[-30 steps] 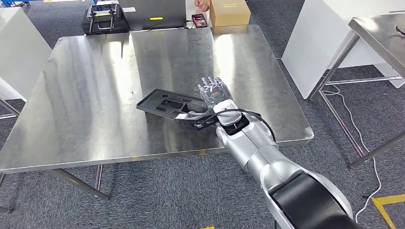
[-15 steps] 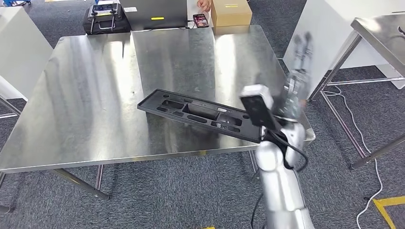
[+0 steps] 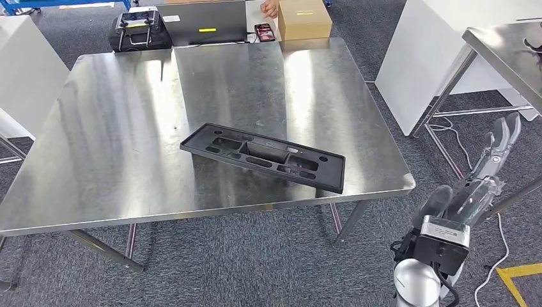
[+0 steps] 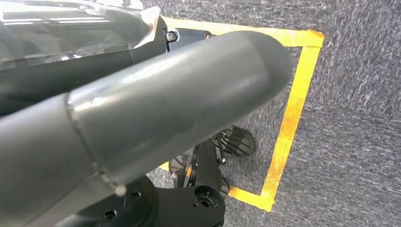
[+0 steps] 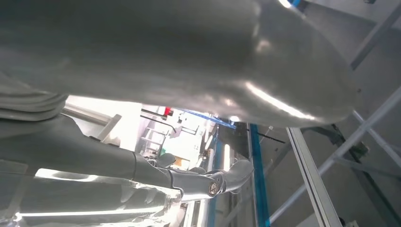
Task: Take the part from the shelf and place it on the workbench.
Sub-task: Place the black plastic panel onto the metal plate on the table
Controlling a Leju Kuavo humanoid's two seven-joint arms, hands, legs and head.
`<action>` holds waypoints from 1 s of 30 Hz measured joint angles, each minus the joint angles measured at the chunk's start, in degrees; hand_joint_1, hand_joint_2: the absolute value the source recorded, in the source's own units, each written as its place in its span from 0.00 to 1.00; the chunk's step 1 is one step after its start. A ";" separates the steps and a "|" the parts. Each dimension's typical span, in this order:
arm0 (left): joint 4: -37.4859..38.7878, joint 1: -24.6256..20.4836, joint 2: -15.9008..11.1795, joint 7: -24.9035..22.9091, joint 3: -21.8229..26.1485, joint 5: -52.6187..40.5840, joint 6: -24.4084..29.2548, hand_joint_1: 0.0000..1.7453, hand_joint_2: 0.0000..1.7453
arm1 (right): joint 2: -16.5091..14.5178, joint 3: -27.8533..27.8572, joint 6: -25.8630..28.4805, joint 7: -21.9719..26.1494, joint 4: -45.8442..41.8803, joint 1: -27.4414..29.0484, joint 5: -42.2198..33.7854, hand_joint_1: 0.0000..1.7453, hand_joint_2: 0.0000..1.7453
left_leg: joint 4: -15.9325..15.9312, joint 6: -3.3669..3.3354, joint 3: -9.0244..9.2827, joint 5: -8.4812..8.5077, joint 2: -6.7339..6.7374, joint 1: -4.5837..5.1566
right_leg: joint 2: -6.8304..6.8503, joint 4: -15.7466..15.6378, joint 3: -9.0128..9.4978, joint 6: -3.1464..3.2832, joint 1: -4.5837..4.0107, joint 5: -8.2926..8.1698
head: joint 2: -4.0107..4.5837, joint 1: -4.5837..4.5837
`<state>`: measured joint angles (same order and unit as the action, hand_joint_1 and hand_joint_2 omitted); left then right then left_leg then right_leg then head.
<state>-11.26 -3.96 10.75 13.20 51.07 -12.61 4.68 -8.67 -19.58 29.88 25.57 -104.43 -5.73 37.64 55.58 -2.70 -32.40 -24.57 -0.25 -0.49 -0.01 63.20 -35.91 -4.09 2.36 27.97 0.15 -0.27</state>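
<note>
The fingers (image 3: 505, 131) of the right hand (image 3: 484, 176) are stretched out and apart, holding nothing, off the table's near right corner above the grey carpet. The black plastic part (image 3: 263, 155), a long flat tray-like moulding with cut-outs, lies flat on the steel table (image 3: 115, 128), well apart from those fingers, towards the near edge. The left hand's (image 4: 142, 118) thick grey thumb hangs over yellow floor tape (image 4: 288, 123); whether its fingers are spread or curled cannot be told. At the table's far edge sit a cardboard box (image 3: 304, 18), a phone (image 3: 264, 31) and a black case (image 3: 139, 29).
</note>
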 joint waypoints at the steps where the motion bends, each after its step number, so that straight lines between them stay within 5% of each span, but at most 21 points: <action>1: -0.05 0.00 -0.02 -0.01 0.13 0.00 0.01 0.00 0.00 | 0.05 0.01 -0.02 0.02 -0.27 0.08 0.00 0.00 0.00 | 0.70 0.61 -0.18 -0.46 -0.02 -0.01 | 0.01 -3.16 1.93 -0.21 0.15 -0.88 | 0.00 0.06; 3: -0.22 -0.02 -0.09 -0.01 0.32 0.00 0.02 0.00 0.00 | 0.14 0.09 -0.04 0.06 -0.67 0.28 -0.04 0.00 0.00 | 1.70 1.54 -0.45 -1.20 -0.04 0.18 | -0.03 -5.21 3.38 0.53 0.05 -1.20 | 0.00 0.05; 7: -0.32 -0.08 0.02 -0.25 0.48 0.13 0.31 0.00 0.00 | 0.23 0.34 -0.95 0.24 -1.16 0.69 -1.15 0.00 0.00 | 3.65 2.22 -1.07 -2.75 0.06 -0.45 | -0.21 -4.86 3.23 2.27 0.00 -1.53 | 0.00 -0.13; 10: -0.33 -0.11 0.16 -1.72 1.03 0.89 2.79 0.00 0.00 | 0.32 0.52 -3.99 1.75 -1.91 2.90 -5.99 0.00 0.00 | 13.32 2.78 -5.01 -8.68 0.09 -0.62 | 0.04 -4.86 3.14 2.55 -0.23 -1.70 | 0.00 -0.14; 12: -0.33 -0.02 0.29 -2.55 1.71 1.34 4.72 0.00 0.00 | 0.44 0.93 -6.18 3.30 -2.15 6.09 -9.42 0.00 0.00 | 18.27 2.73 -6.95 -10.49 0.09 -0.62 | 0.23 -4.84 3.03 2.56 -0.48 -1.69 | 0.00 -0.13; 14: -0.33 0.03 0.46 -2.89 2.27 1.53 5.73 0.00 0.00 | 0.44 1.78 -8.66 4.52 -2.24 9.06 -12.63 0.00 0.00 | 14.90 2.18 -4.83 -8.14 0.08 -0.59 | 0.27 -4.84 2.98 2.59 -0.65 -1.73 | 0.00 -0.13; 16: -0.34 -0.07 0.60 -3.02 2.70 1.73 6.31 0.00 0.00 | 0.17 2.92 -11.71 5.25 -2.28 11.07 -15.63 0.00 0.00 | 7.05 1.36 -0.42 -4.99 0.04 -0.38 | 0.21 -4.82 2.96 2.59 -0.82 -1.82 | 0.00 -0.12; 18: -0.36 -0.22 0.83 -3.01 3.19 2.01 6.66 0.00 0.00 | -0.28 4.21 -14.55 5.64 -2.09 12.34 -17.85 0.00 0.00 | 2.97 0.89 1.63 -3.93 0.01 0.07 | 0.18 -4.80 2.85 2.33 -0.92 -2.04 | 0.00 -0.09; 22: -0.38 -0.29 1.51 -2.54 4.10 2.61 7.10 0.00 0.00 | -1.21 6.81 -17.51 5.75 -0.63 13.63 -19.56 0.00 0.00 | 1.82 -0.13 1.30 -2.53 0.20 0.49 | 0.20 -4.36 2.07 1.24 -0.88 -1.81 | 0.00 -0.02; 25: -0.43 -0.39 1.87 -2.23 4.69 2.66 7.06 0.00 0.00 | -1.59 8.80 -18.40 5.57 0.83 14.18 -19.09 0.00 0.00 | 1.14 -1.19 0.13 -0.94 0.40 0.53 | 0.15 3.67 -1.03 2.04 -1.05 3.91 | 0.00 0.25; 27: -0.44 -0.39 2.01 -2.22 4.84 2.60 6.91 0.00 0.00 | -1.85 10.02 -18.92 5.23 1.47 14.81 -18.42 0.00 0.00 | 1.19 -1.43 -0.96 -0.14 0.40 0.86 | 0.13 9.16 -2.28 2.00 -1.09 6.63 | 0.00 0.29; 28: -0.44 -0.37 2.07 -2.17 4.88 2.55 6.68 0.00 0.00 | -1.97 10.54 -19.17 5.10 1.67 15.12 -18.14 0.00 0.00 | 1.23 -1.45 -1.50 0.26 0.39 1.02 | 0.13 9.24 -1.52 1.68 -1.12 6.67 | 0.00 0.31; 30: -0.44 -0.37 2.28 -1.57 4.96 2.54 5.72 0.00 0.00 | -2.27 11.26 -19.90 4.92 1.87 15.47 -17.71 0.00 0.00 | 1.33 -1.31 -2.44 1.02 0.37 1.25 | 0.14 3.23 3.10 0.98 -1.18 4.83 | 0.00 0.28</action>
<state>-11.69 -4.33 13.03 11.63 56.04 -10.07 10.40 -10.93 -8.32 9.99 30.49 -102.55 9.75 19.93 56.91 -4.01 -34.83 -23.55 0.12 0.76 0.13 66.43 -32.81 -3.11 1.19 32.80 0.15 0.01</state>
